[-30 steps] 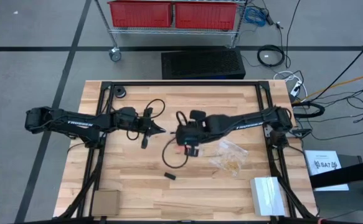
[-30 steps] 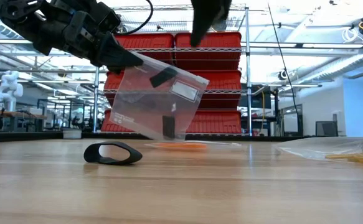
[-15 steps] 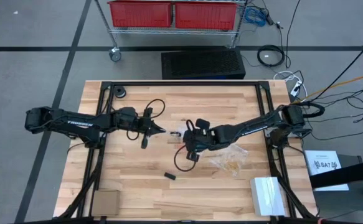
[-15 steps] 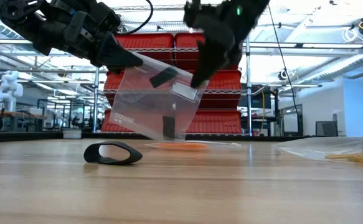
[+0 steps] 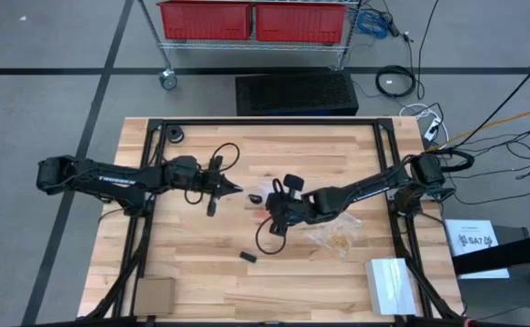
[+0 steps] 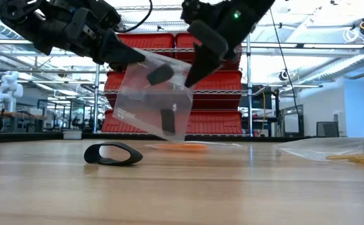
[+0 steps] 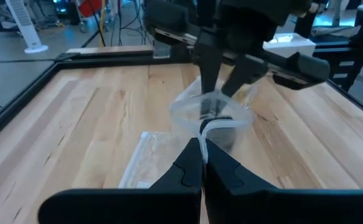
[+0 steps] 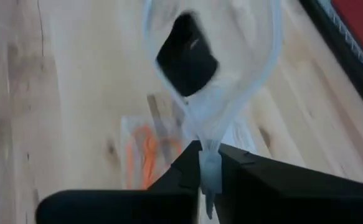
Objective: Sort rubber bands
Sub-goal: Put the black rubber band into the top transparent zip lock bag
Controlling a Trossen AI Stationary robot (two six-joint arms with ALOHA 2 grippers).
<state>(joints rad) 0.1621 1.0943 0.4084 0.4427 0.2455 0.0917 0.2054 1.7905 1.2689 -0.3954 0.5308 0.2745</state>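
A clear plastic bag (image 6: pixel 144 106) hangs above the table's middle with black rubber bands (image 6: pixel 167 120) inside it. My left gripper (image 6: pixel 130 60) is shut on the bag's upper left corner. My right gripper (image 6: pixel 190 77) is shut on its upper right corner. The bag's mouth bulges open between them (image 8: pixel 231 68). One black rubber band (image 6: pixel 113 153) lies loose on the wood, nearer the front edge (image 5: pixel 247 257). Orange-red bands (image 8: pixel 145 149) lie in a flat bag under the hanging one. Pale tan bands (image 5: pixel 337 238) lie in another bag to the right. My left gripper pinches the bag's top rim (image 7: pixel 205 129) between its two fingers, coming level from the table's left. The bag hangs below the fingertips, clear of the table. My right gripper pinches the opposite end of the bag's top rim (image 8: pixel 208 142) between its two fingers, slanting down from the table's right. The rim bows into a loop beyond the fingers, and the bag hangs clear of the wood.
A white box (image 5: pixel 390 286) sits at the near right corner and a brown cardboard piece (image 5: pixel 154 294) at the near left. A small black round thing (image 5: pixel 175 135) lies at the far left. A black cable (image 5: pixel 266 238) loops under my right wrist. Red bins (image 5: pixel 251 18) stand beyond the far edge.
My right gripper has come down to the bag's upper right corner and shut on it. The bag has turned a little, with that corner drawn inward and the mouth bulged open. My left gripper has kept its hold.
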